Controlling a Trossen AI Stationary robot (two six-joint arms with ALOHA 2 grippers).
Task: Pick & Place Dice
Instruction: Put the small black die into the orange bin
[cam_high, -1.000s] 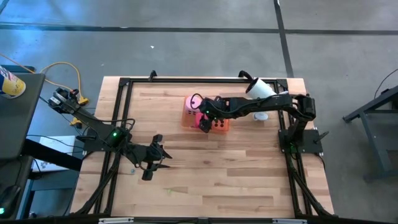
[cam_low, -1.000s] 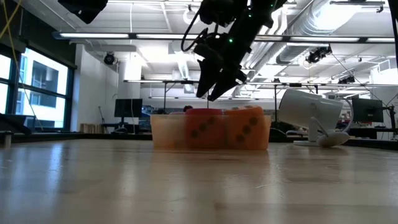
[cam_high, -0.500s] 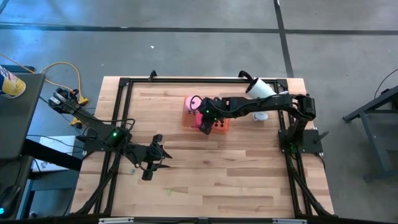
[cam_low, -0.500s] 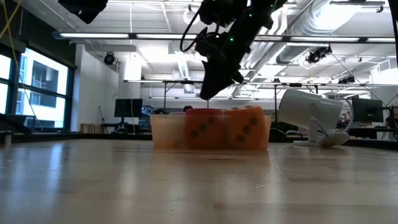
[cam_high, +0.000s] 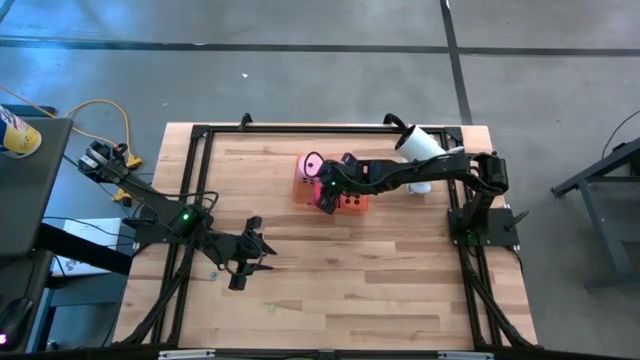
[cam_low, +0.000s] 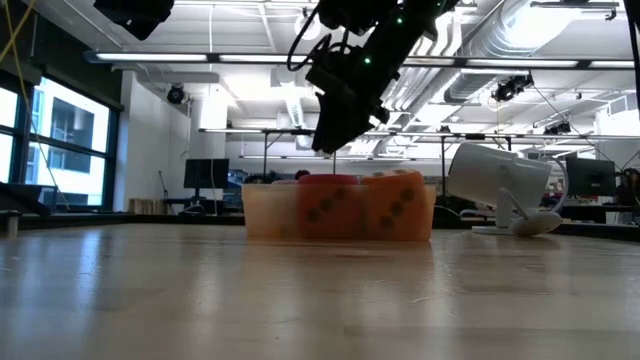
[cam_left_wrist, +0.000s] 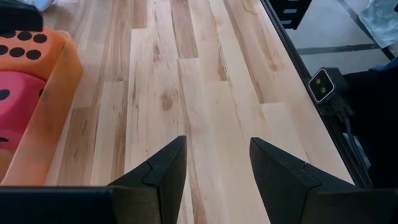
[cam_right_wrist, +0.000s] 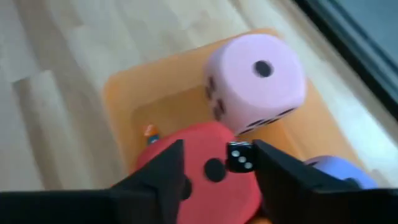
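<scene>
A translucent orange tray (cam_high: 299, 192) on the far middle of the table holds the dice. The pink die (cam_right_wrist: 255, 74), the red die (cam_right_wrist: 199, 171) and the lavender die (cam_right_wrist: 336, 171) show in the right wrist view. The orange die (cam_low: 395, 205) stands beside the red one (cam_low: 325, 205). My right gripper (cam_right_wrist: 217, 152) hangs open just above the red die. A tiny black die with white pips (cam_right_wrist: 239, 157) sits in its gap. My left gripper (cam_left_wrist: 217, 155) waits open over bare wood at the near left (cam_high: 245, 258). My right gripper points slanting down over the tray. The tiny black die's side (cam_right_wrist: 250, 157) stands right against the inner face of one finger (cam_right_wrist: 267, 163), away from the other finger. I cannot tell whether that finger touches it, or whether it rests on the red die.
A white cylinder-shaped device (cam_high: 420, 142) lies on the table right of the tray (cam_low: 500, 185). A black frame (cam_high: 190, 200) borders the table. Bare wood (cam_high: 350, 280) covers the near half.
Above the tray, my right gripper has drawn its fingers together and then parted them again. It has rolled a little and its tips now stand slightly higher. The dice in the tray have stayed put.
</scene>
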